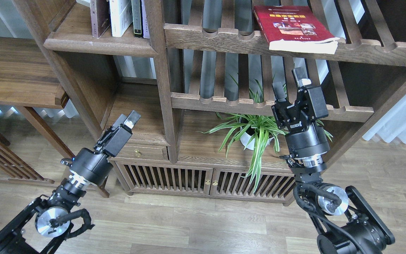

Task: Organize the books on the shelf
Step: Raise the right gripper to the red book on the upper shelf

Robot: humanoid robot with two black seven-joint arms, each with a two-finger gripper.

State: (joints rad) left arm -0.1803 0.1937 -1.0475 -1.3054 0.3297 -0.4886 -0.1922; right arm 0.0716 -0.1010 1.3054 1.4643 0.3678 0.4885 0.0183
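One red book [291, 26] on slatted rack [224, 40]

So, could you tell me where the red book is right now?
In the head view, the red book lies flat on the upper slatted rack, upper right, its pages overhanging the front rail, above the right gripper.

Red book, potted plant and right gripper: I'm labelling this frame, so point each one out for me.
red book [289, 24]: head view, middle of its front cover.
potted plant [250, 141]: head view, white pot.
right gripper [289, 83]: head view, midway between its two fingertips.
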